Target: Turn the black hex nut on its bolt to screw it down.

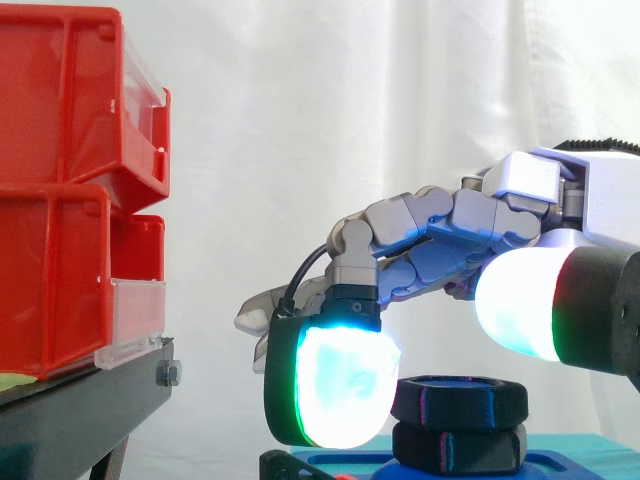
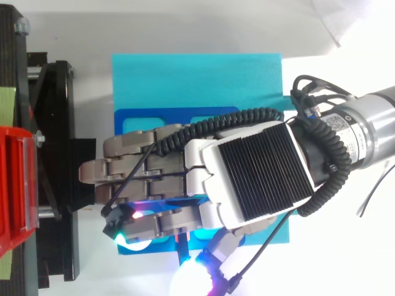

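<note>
In the side view the black hex nut [image 1: 459, 397] sits on its bolt above a second black hex piece [image 1: 459, 446], on a blue base plate [image 1: 350, 464]. My hand [image 1: 450, 235] reaches in from the right and hovers over the nut with its fingers stretched out and only slightly bent. One glowing white-green fingertip [image 1: 337, 388] hangs just left of the nut, level with it. A white-glowing pad [image 1: 518, 300] is above the nut to the right. From the top, the hand [image 2: 247, 172] hides the nut.
Red bins [image 1: 60, 190] are stacked on a black stand [image 1: 90, 405] at the left. The blue base plate [image 2: 154, 117] lies on a cyan mat [image 2: 197, 74] on the white table. There is free room between the fingertips and the stand.
</note>
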Motion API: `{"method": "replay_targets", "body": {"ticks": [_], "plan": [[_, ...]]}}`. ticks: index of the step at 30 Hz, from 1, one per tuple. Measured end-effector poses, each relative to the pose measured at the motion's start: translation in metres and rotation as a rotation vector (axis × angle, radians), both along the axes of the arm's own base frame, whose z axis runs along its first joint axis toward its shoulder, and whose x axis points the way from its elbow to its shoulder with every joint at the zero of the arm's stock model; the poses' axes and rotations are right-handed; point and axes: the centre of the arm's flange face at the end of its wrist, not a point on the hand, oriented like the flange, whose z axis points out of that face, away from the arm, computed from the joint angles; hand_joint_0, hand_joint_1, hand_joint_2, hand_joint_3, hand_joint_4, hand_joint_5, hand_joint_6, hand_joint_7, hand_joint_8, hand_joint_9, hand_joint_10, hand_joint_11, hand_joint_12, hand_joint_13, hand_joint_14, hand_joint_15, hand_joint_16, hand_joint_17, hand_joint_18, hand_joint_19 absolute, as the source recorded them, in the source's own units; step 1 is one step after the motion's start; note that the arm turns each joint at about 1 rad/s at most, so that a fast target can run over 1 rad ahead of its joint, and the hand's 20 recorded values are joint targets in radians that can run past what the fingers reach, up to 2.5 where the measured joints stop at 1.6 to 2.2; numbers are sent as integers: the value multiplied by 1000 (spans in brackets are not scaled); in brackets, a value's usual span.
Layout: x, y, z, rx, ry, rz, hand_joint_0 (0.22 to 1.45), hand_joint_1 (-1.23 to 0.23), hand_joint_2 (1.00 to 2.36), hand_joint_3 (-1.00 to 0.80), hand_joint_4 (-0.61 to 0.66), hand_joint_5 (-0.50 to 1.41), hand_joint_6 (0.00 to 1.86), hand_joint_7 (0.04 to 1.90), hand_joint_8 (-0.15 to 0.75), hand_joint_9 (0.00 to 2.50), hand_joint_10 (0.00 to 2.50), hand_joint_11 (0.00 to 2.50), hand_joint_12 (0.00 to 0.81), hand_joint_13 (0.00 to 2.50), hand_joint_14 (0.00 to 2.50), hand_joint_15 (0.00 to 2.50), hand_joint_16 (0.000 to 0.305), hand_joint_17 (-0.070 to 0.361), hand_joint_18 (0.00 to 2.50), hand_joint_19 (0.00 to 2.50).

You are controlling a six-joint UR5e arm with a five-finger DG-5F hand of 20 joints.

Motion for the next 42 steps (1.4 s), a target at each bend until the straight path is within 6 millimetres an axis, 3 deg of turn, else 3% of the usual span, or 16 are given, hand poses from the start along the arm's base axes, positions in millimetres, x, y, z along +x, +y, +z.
{"method": "replay_targets", "body": {"ticks": [42], "plan": [[-5, -34, -2, -18, 5, 4, 491, -291, 1000, -500, 209, -202, 826, 949, 268, 626, 12, 401, 312, 446, 2, 64, 50, 112, 449, 236]]}}
